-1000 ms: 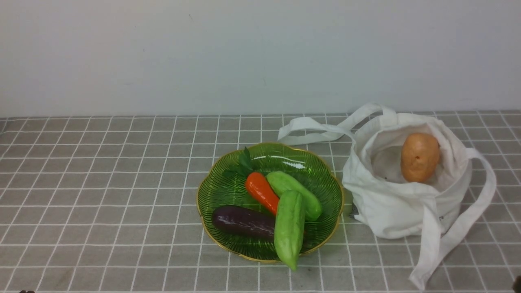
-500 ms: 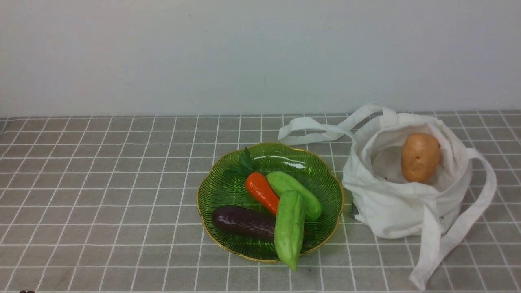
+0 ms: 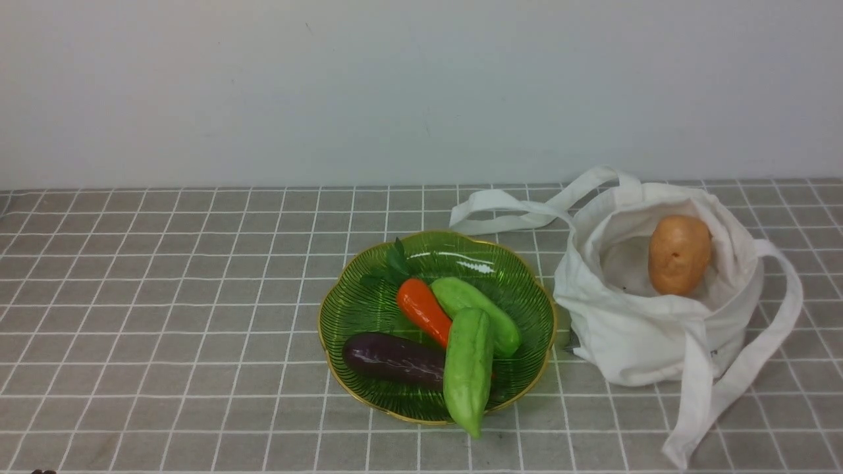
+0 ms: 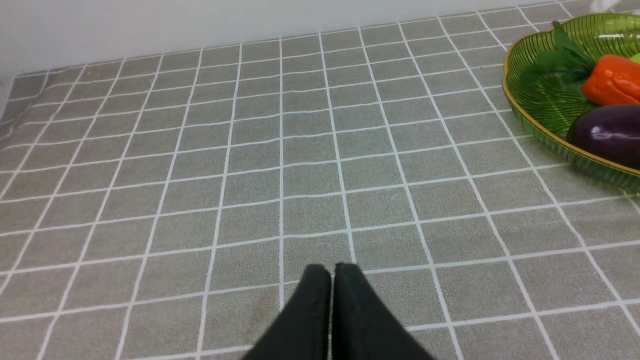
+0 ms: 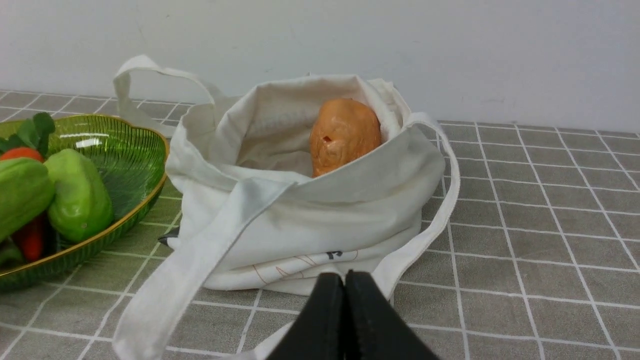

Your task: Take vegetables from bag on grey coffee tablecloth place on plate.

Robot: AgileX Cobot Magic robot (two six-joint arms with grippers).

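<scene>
Nearest the robot, both black grippers are clenched on nothing: in the left wrist view the left gripper [image 4: 332,270] has its two tapered fingers pressed together over bare cloth, and in the right wrist view the right gripper [image 5: 344,280] is likewise closed, just in front of the bag's base.

Everything rests on one grey-brown tablecloth [image 3: 164,316], a matte woven cloth crossed by thin white lines into small squares.

Next comes one translucent green ribbed glass plate [image 3: 527,289], shallow, with a scalloped flower-like edge and a thin gold rim. It holds four glossy plastic toy vegetables. The pale green elongated gourd [image 3: 468,368] lies closest, its pointed tip hanging over the near rim. Beside it to the left lies a dark purple eggplant [image 3: 392,359]. Behind these are an orange carrot [image 3: 423,309] with dark green leaves and a brighter green cucumber-like piece [image 3: 477,313], side by side and touching.

To the right of the plate, just beside it, sits one soft white cloth tote bag [image 3: 649,336], rumpled and open at the top, with two long flat strap handles: one trails toward the plate's far side, the other loops down toward the near edge. Inside, leaning against the far wall of the bag, is one orange-brown oval potato [image 3: 679,253], smooth with a small dimple.
</scene>
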